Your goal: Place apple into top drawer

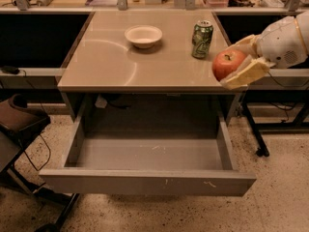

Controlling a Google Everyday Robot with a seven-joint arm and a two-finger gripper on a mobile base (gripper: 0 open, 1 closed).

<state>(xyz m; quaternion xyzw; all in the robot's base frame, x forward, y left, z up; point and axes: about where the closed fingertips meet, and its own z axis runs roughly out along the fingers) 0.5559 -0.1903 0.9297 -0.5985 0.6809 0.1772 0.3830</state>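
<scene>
My gripper [236,62] is at the right of the camera view, above the table's front right corner, and it is shut on the red-orange apple [226,64], which it holds in the air between its pale fingers [247,73]. The top drawer [149,180] is pulled wide open below the table, grey and bare inside, with its scuffed front panel nearest me. The apple hangs above and to the right of the drawer's right wall.
A green soda can [202,39] stands on the table [106,66] just left of and behind the apple. A white bowl [143,36] sits at the table's middle back. A dark chair [19,122] is at the left, and table legs stand at the right.
</scene>
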